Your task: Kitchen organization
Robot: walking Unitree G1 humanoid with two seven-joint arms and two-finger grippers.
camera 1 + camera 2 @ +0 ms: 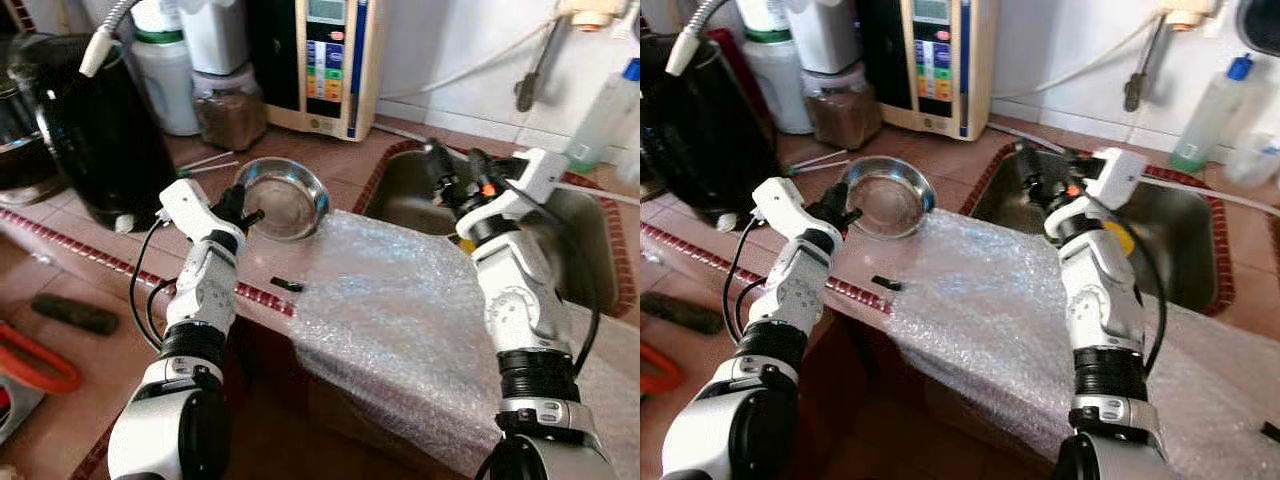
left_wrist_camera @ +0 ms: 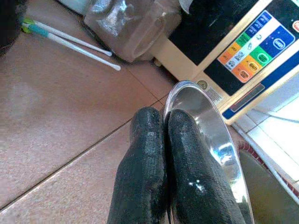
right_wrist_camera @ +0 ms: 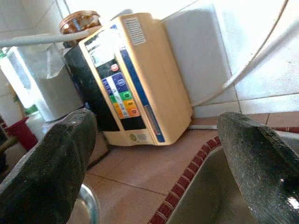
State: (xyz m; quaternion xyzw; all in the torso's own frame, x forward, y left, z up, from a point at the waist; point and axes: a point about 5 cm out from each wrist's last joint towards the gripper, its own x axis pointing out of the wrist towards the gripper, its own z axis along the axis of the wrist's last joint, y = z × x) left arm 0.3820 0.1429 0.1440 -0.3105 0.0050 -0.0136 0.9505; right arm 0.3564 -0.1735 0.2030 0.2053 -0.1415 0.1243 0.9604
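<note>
On the tiled counter beside the sink (image 1: 590, 215), the left gripper (image 1: 240, 213) grasps a steel bowl (image 1: 285, 197) by its near rim, the bowl roughly level with its hollow facing up. It sits between the black kettle (image 1: 95, 125) and the sink, just behind a sheet of bubble wrap (image 1: 400, 310) that drapes over the counter's front edge. The step in hand appears to be the carrying or repositioning of the bowl, already gripped (where it is meant to go cannot be judged from these views). The next move would call for keeping the pinch firm while the thin, smooth rim is swung, since a steel lip could slip or rotate between the pads.

Left gripper: the fingers (image 2: 149, 172) are closed almost completely, side by side, with the bowl's rim clamped between them; the wrist view shows the rim running past the fingertips toward the water purifier (image 1: 315, 60) at the wall.

Right gripper (image 1: 455, 170): held above the near corner of the sink, fingers (image 3: 51, 163) spread wide, nothing between them and touching nothing.

A small black object (image 1: 285, 285) lies on the counter's red border, just beside the wrap.
</note>
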